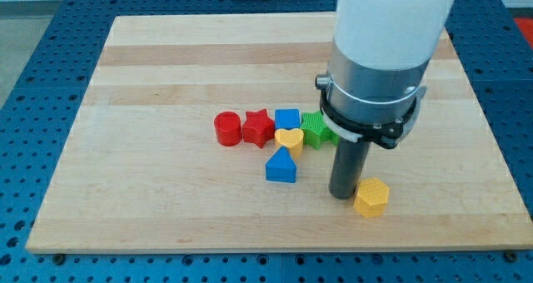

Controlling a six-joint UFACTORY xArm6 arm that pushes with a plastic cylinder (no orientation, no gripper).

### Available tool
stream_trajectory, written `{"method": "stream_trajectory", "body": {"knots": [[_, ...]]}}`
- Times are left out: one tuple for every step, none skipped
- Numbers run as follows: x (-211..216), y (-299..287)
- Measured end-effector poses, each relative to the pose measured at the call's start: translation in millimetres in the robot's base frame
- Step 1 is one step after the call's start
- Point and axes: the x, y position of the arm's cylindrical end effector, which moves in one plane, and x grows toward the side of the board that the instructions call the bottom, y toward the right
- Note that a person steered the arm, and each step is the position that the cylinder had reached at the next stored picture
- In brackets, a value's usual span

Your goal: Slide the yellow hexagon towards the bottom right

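Note:
The yellow hexagon (371,197) lies on the wooden board (166,75) near the view's bottom right. My tip (342,195) stands just left of it, touching or almost touching its left side. The arm's white and grey body rises above the rod and hides part of the board behind it.
A cluster sits left of the rod: a red cylinder (226,128), a red star (259,127), a blue cube (287,119), a green block (316,129) partly hidden by the arm, a yellow heart (290,140) and a blue triangle (281,166). The board's bottom edge (275,250) lies close below the hexagon.

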Motion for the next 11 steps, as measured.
{"method": "stream_trajectory", "body": {"knots": [[13.6, -6.1], [17.6, -0.1], [6.1, 20.8], [-7.0, 24.1], [-11.2, 25.7], [-5.6, 20.7], [2.2, 17.0], [2.2, 22.4], [2.2, 42.8], [2.2, 45.7], [2.2, 45.7]]}}
